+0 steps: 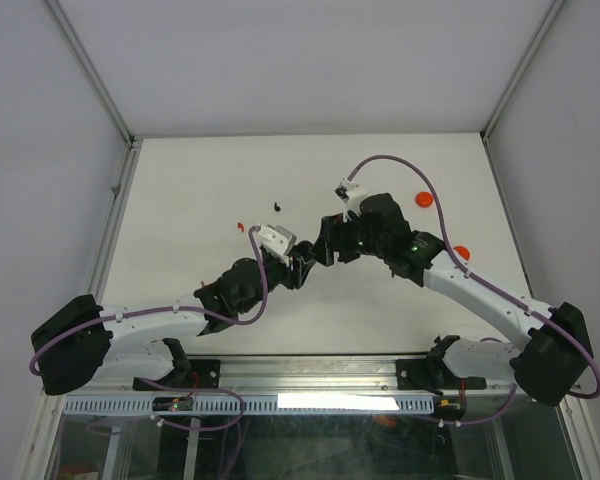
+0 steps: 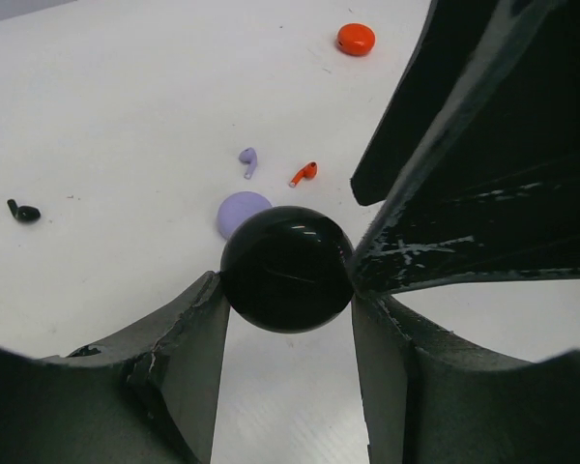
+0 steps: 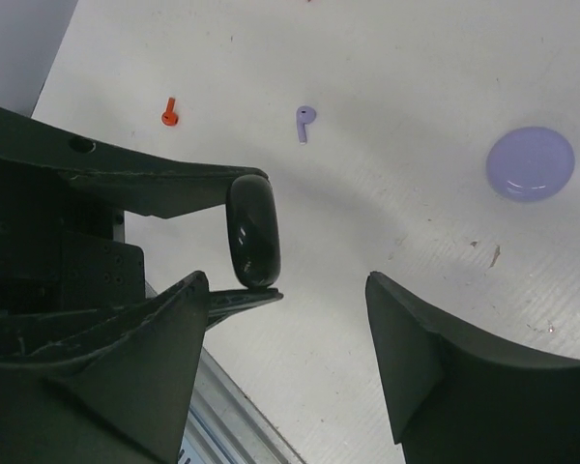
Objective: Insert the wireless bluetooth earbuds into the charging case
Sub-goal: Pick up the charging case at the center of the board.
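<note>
Looking down from the top external camera, both arms meet over the middle of the table; the left gripper and right gripper nearly touch, and what sits between them is too small to tell. Two orange cases lie to the right, and a black earbud and a red earbud lie apart on the left.

The left wrist view shows the left gripper clamped on a glossy black case. Beyond it lie a lavender case, a lavender earbud, a red earbud and a black earbud.

The right wrist view shows the right gripper spread wide, grasping nothing, with the black case edge-on near its left finger.
</note>
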